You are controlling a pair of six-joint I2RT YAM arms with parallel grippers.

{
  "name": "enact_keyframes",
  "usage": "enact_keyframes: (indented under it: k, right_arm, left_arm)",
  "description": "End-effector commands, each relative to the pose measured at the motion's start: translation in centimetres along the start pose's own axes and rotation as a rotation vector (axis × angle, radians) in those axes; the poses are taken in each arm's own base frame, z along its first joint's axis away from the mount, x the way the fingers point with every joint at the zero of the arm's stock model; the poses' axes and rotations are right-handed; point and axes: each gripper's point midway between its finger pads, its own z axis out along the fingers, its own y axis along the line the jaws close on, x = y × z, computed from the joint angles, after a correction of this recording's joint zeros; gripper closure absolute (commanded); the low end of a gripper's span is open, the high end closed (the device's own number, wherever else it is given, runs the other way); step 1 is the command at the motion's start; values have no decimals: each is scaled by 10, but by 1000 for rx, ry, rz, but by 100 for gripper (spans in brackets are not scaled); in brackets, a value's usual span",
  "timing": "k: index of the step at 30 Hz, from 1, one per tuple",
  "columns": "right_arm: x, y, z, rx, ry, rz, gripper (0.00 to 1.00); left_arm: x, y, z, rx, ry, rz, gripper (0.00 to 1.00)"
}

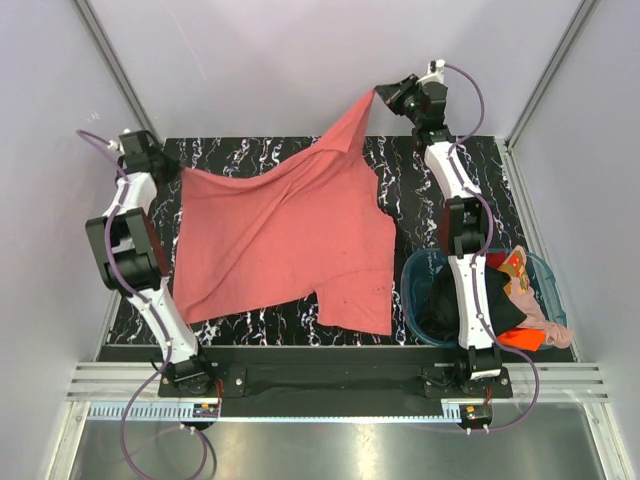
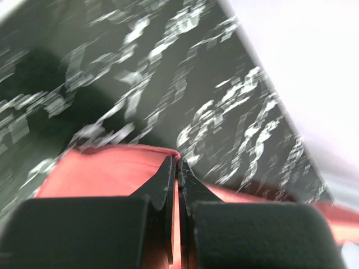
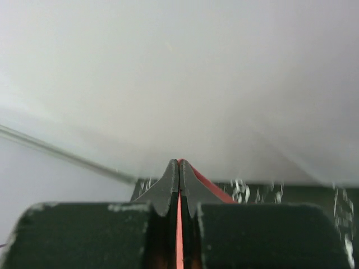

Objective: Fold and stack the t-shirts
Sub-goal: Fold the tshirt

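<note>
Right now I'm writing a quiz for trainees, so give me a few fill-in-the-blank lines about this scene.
1. The shirt spread on the table is ____ in colour.
2. The left fingers and right fingers are both ____ on it.
3. The other shirts lie in the teal ____.
4. That container stands on the table's ____ side.
Missing words: red; shut; basket; right.

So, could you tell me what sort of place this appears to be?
Probably a robot test enclosure: plain white walls, metal framing, and a black marbled table.
</note>
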Motion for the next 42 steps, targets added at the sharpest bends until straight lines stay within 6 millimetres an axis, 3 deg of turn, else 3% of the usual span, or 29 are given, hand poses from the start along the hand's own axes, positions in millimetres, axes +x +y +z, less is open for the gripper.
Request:
enact_keyframes:
  k: [1, 2, 4, 5, 7, 8, 10, 11, 12, 13, 14, 19, 20, 22, 23, 24, 25, 26, 27, 28, 29, 30, 31, 32, 33, 35, 36, 38, 42]
  right_arm:
    - [-77, 29, 2, -68, -240, -99, 100]
    - [-74, 6, 5, -40, -238, -86, 100]
    - [-78, 0, 5, -42, -252, -68, 100]
    - [-81, -8, 4, -31, -257, -65, 100]
    - [-75, -19, 5, -11, -245, -61, 98]
    - [-73, -21, 4, -4, -234, -63, 83]
    - [-70, -23, 4, 10, -218, -65, 70]
    - [-67, -24, 3, 26, -193, -60, 66]
    - [-65, -24, 3, 38, -179, -56, 52]
    - [-65, -27, 1, 60, -167, -59, 44]
    - [-62, -25, -3, 92, -133, -49, 37]
    - [-45, -28, -31, 229, 19, -34, 34]
    - [-41, -17, -42, 241, 70, -26, 34]
    - [-21, -15, -55, 271, 155, -21, 35]
    - [-13, 10, -66, 251, 204, -25, 35]
    - [10, 1, -75, 283, 273, -37, 36]
    - [21, 6, -84, 289, 314, -46, 36]
    - [35, 37, -97, 271, 362, -66, 38]
    - [64, 27, -111, 301, 439, -76, 38]
    - [79, 38, -121, 288, 477, -83, 39]
    - [89, 74, -135, 235, 501, -109, 41]
    - [119, 65, -153, 259, 573, -109, 42]
    - [131, 72, -164, 255, 599, -117, 43]
    - [131, 94, -178, 219, 598, -132, 44]
    - [163, 94, -196, 225, 669, -122, 45]
    - [172, 119, -218, 176, 681, -135, 46]
    - [196, 118, -234, 185, 733, -136, 47]
    - [203, 134, -253, 160, 740, -156, 48]
    - [233, 137, -292, 165, 827, -166, 49]
  left_arm:
    - [-37, -55, 17, 109, -123, 9, 100]
    - [-44, -60, 25, 118, -132, 7, 100]
    - [-48, -65, 33, 119, -133, -4, 100]
    - [-60, -78, 31, 142, -154, 2, 100]
    - [-58, -72, 42, 110, -135, 11, 91]
    - [-59, -73, 44, 105, -133, 19, 83]
    - [-64, -77, 41, 76, -137, 54, 54]
    - [-64, -75, 39, 60, -134, 66, 48]
    - [-57, -70, 36, 26, -107, 94, 33]
    - [-60, -72, 27, 7, -118, 114, 24]
    - [-57, -67, 23, -20, -108, 134, 22]
    - [-36, -22, -33, -239, -78, 249, 22]
    - [-25, -8, -55, -282, -68, 265, 24]
    - [-11, 23, -82, -398, -60, 279, 26]
    - [7, 43, -101, -442, -37, 275, 29]
    - [21, 58, -113, -476, -18, 253, 30]
    - [31, 69, -123, -501, -14, 237, 32]
    - [42, 78, -131, -513, -6, 216, 34]
    - [65, 95, -147, -526, 7, 173, 37]
    - [74, 102, -155, -531, 9, 151, 39]
    - [82, 107, -163, -531, -3, 116, 42]
    - [92, 114, -173, -512, -14, 106, 48]
    - [100, 119, -177, -501, -10, 98, 49]
    - [108, 122, -180, -498, -8, 65, 52]
    - [114, 127, -182, -503, 4, 57, 53]
    - [136, 142, -183, -517, 56, 40, 55]
    - [143, 147, -181, -521, 75, 29, 55]
    - [160, 157, -178, -531, 130, 11, 55]
    - [172, 167, -177, -534, 166, 15, 58]
